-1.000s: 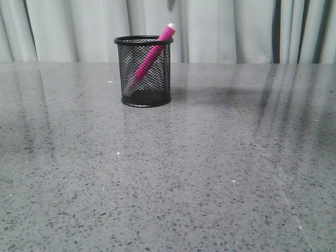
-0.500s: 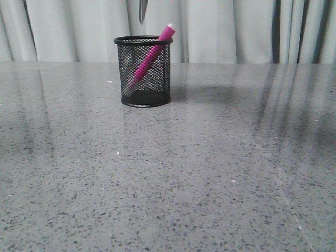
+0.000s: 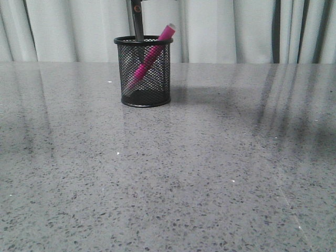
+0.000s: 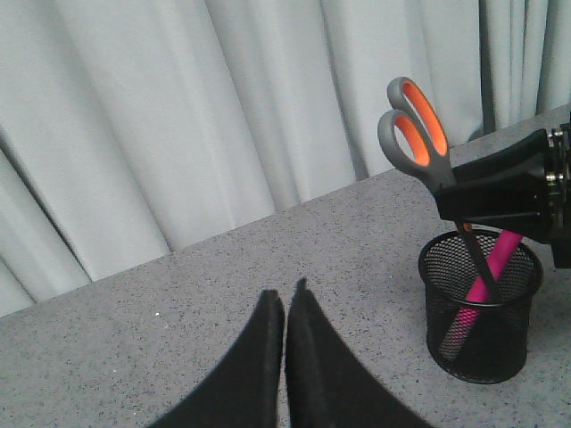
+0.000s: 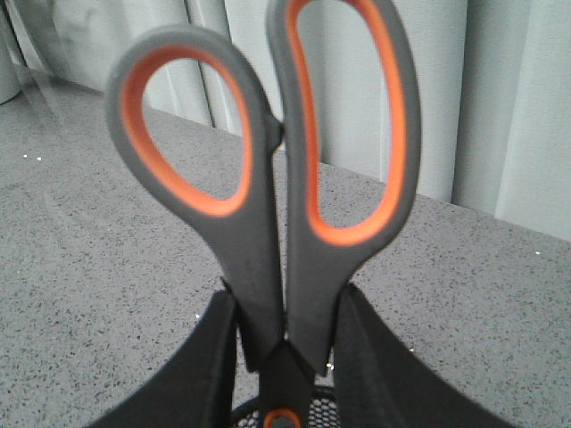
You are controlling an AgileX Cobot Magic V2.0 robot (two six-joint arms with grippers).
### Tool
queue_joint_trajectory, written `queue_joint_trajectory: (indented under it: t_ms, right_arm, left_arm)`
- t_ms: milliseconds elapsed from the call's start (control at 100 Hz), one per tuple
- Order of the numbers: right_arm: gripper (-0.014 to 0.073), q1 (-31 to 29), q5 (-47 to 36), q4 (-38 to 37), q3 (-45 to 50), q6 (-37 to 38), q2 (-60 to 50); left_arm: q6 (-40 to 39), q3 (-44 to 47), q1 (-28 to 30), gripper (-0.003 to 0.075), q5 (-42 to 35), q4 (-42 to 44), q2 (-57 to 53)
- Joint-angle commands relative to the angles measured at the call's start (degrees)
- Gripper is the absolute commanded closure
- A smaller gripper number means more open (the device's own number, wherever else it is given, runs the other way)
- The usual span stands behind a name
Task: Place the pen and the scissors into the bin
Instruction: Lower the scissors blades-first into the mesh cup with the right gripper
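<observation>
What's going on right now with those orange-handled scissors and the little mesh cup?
Right gripper shut on grey, orange-lined scissors, blades down inside black wire-mesh cup. Magenta pen already inside, leaning. Left gripper shut, empty. Nothing blocking.

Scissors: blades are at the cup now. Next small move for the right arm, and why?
Probably keep lowering a little, then open. The right gripper is clamped on the scissors just below the handles, blades already inside the bin beside the pen, tips seemingly short of the base. The left gripper is shut and off to the side.
</observation>
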Motion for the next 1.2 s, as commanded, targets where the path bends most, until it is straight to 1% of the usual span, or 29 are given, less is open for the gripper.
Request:
queue_joint_trajectory:
  t_ms: [0, 250, 480, 640, 820, 980, 1050, 1190]
  right_arm:
    - [0.0664, 0.01, -7.21, -0.66, 0.38, -0.46, -2.44]
    - [0.0664, 0.01, -12.37, -0.66, 5.54, -0.72, -2.44]
    - [0.0664, 0.01, -11.80, -0.79, 5.63, -1.36, -1.97]
    - [0.0662, 0.01, -14.24, -0.79, 5.63, -1.36, -1.97]
    - [0.0662, 0.01, -14.59, -0.79, 5.63, -7.21, -1.97]
    - [0.0662, -0.36, -15.88, -0.79, 5.63, -7.60, -1.85]
    - [0.0662, -0.44, -15.72, -0.79, 5.63, -8.87, -1.85]
    - [0.0662, -0.59, -14.93, -0.79, 5.63, -8.87, -1.72]
  left_arm:
    - [-0.59, -1.61, 0.01, 0.0741, -2.24, -2.23, -0.27]
    - [-0.59, -1.61, 0.01, 0.0742, -2.24, -2.23, -0.27]
    - [-0.59, -1.61, 0.01, 0.0742, -2.24, -2.23, -0.27]
    - [-0.59, -1.61, 0.01, 0.0741, -2.24, -2.23, -0.27]
    - [-0.59, -1.61, -0.75, 0.0742, -2.24, -2.23, -0.27]
    - [-0.59, -1.61, -0.75, 0.0742, -2.24, -2.23, -0.27]
    - [-0.59, -1.61, -0.75, 0.0741, -2.24, -2.23, -0.27]
    - [-0.59, -1.61, -0.75, 0.0741, -2.24, -2.23, -0.27]
